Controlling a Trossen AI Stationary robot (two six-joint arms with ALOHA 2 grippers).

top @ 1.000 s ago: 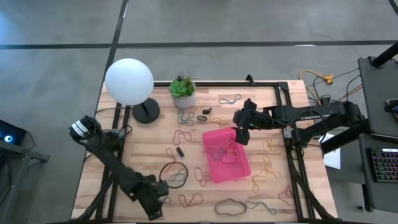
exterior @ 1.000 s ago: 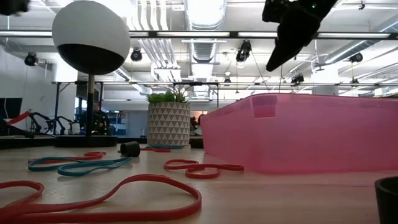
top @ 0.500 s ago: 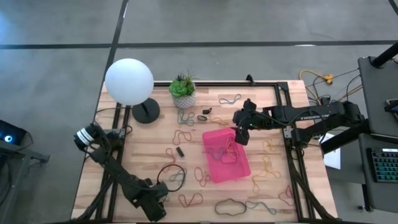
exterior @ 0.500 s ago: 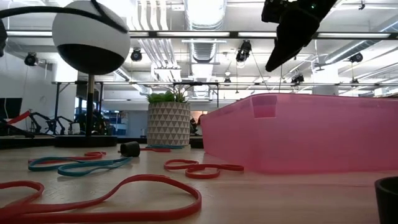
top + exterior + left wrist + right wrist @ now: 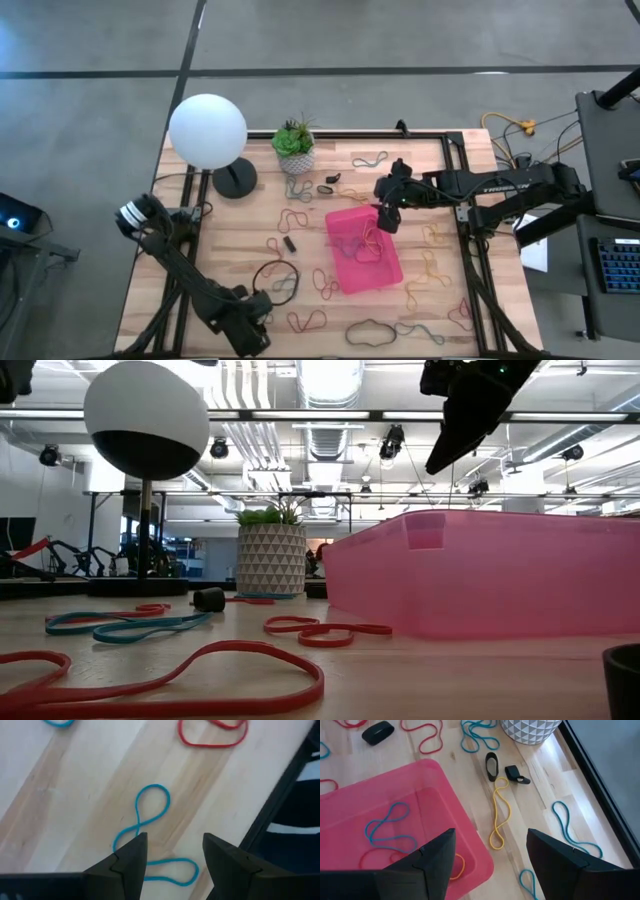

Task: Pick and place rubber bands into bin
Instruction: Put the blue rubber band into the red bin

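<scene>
**Pink bin in the middle, bands all around**

The pink bin (image 5: pixel 364 249) sits near the middle of the table (image 5: pixel 230 240). A few rubber bands (image 5: pixel 387 827) lie inside it already, blue, red and yellow. Many more are spread over the table around it.

The right pincer (image 5: pixel 388 214) hangs above the far right corner of the bin. Its fingers are spread wide and hold nothing. Just beyond that corner lies a long yellow band (image 5: pixel 498 813), and past it stands the white plant pot (image 5: pixel 529 729).

The left pincer (image 5: pixel 171 862) is down low at the near left part of the table. Its fingers are spread, one on each side of a twisted blue band (image 5: pixel 148 837). A red band (image 5: pixel 212 732) lies farther off.
</scene>
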